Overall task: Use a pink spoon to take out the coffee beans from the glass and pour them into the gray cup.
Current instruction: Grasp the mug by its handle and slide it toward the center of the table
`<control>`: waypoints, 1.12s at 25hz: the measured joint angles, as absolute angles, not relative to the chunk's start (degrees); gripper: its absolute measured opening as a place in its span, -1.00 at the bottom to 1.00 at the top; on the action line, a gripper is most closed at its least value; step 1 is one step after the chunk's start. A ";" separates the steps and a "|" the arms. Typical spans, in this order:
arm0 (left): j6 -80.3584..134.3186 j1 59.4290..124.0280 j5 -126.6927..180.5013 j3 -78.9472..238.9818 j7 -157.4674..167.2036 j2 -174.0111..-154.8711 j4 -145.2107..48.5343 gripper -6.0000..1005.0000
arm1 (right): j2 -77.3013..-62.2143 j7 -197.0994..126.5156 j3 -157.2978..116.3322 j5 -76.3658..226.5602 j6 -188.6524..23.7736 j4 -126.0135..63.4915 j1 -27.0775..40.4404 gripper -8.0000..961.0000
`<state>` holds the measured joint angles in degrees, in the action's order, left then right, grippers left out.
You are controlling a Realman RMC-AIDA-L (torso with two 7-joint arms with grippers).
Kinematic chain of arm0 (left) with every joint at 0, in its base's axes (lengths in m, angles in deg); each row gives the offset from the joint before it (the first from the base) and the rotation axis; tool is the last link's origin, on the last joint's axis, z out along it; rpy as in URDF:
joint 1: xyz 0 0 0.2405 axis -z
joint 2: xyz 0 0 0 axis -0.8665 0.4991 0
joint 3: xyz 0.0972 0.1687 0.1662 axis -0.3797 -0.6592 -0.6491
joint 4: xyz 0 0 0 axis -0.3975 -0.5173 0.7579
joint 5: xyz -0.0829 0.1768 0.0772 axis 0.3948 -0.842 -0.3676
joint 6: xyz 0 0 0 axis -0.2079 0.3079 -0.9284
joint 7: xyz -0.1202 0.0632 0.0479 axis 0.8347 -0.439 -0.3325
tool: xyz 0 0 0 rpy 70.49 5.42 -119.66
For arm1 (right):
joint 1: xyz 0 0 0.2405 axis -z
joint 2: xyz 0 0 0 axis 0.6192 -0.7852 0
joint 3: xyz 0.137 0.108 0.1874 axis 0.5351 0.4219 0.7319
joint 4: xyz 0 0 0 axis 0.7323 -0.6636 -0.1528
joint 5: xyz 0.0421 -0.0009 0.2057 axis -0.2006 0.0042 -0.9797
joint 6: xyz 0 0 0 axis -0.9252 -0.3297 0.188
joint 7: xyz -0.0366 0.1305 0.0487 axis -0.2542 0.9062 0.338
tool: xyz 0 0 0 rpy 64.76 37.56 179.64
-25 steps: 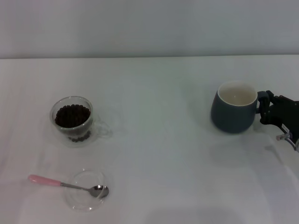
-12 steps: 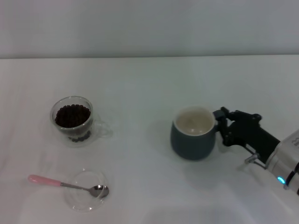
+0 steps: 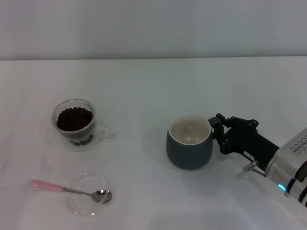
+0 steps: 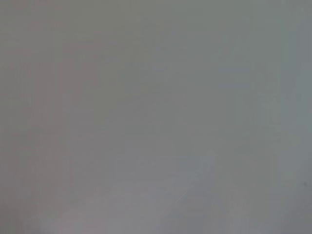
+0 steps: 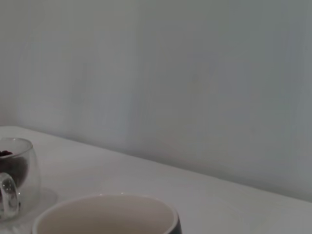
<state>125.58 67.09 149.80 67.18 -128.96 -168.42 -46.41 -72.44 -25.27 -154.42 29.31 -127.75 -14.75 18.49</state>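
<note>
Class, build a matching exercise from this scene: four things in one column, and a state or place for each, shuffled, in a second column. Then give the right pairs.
1. glass
2. gray cup
3. pink spoon
4. right end effector

A. at the gray cup's handle side
B. bowl resting in a shallow clear dish
C. holds coffee beans
D. empty, cream inside

Pairs: 1-C, 2-D, 3-B, 4-A

The gray cup (image 3: 189, 148), held at its handle side by the black right gripper (image 3: 217, 130), is dark blue-gray outside and cream-white inside. Well away from that gripper stand the clear glass (image 3: 74, 123), filled with dark brown coffee beans (image 3: 74, 118), and the pink spoon (image 3: 69, 189), pale pink at the handle and shiny silver at the bowl, lying across a clear glass dish (image 3: 88, 195). The table (image 3: 144, 91) is plain white, unpatterned.
</note>
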 joint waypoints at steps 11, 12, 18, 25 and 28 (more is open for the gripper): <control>125.56 67.46 149.80 67.22 -128.96 -168.44 -46.41 0.54 | -72.44 -25.30 -154.46 29.23 -126.69 -15.00 18.58 -0.70; 125.56 67.46 149.80 67.22 -128.96 -168.44 -46.41 0.54 | -72.44 -25.30 -154.46 29.23 -126.71 -14.99 18.55 -0.70; 125.56 67.44 149.80 67.21 -128.96 -168.44 -46.41 0.54 | -72.44 -25.62 -154.46 29.34 -126.71 -15.09 18.52 -0.59; 125.75 67.44 149.80 67.21 -128.96 -168.44 -46.41 0.54 | -72.44 -25.39 -154.46 29.44 -126.95 -15.17 18.95 0.15; 125.93 67.43 149.80 67.21 -128.95 -168.44 -46.41 0.54 | -72.38 -25.33 -154.47 29.46 -126.93 -15.20 19.35 0.37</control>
